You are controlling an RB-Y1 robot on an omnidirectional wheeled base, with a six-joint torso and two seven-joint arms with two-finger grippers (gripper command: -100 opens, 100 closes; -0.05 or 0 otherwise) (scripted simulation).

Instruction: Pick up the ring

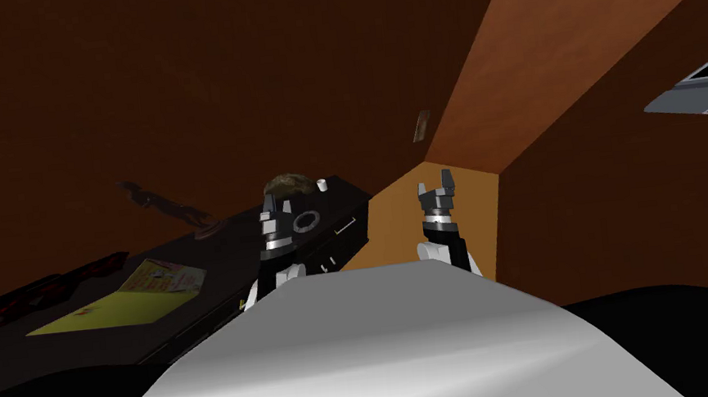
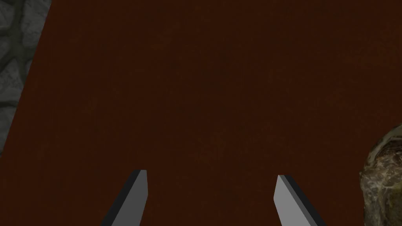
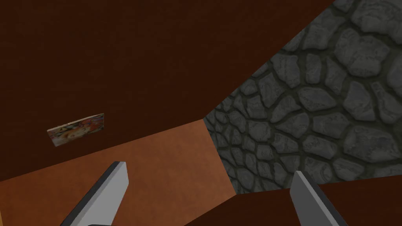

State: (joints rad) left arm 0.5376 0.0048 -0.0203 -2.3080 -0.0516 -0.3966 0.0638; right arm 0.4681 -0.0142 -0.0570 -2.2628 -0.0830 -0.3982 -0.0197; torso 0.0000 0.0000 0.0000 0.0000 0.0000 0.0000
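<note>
Surface: a long, dark cabinet (image 1: 213, 244) runs along the left, against a dark brown wall; light handles mark its front. To its right is a flat orange-brown area, and a grey-framed opening (image 1: 707, 89) shows at the far right.

On the cabinet top: a flat yellow-green sheet (image 1: 120, 303) at the near left; a small white cylinder (image 1: 321, 185) and a rough, mottled brown-green lump (image 1: 287, 184) at the far end.

Task item: the ring (image 1: 306, 220), a dark hoop with a pale grey inner rim, lies flat on the cabinet top near the far end, nearer than the lump.

Left gripper (image 1: 276, 204) (image 2: 210, 196): just left of the ring, thin grey blades spread wide, nothing between them, facing the plain brown wall with the lump off to one side. Whether it touches the top cannot be told.

Right gripper (image 1: 434, 181) (image 3: 208, 196): raised over the orange-brown area right of the cabinet, blades likewise spread, empty
</note>
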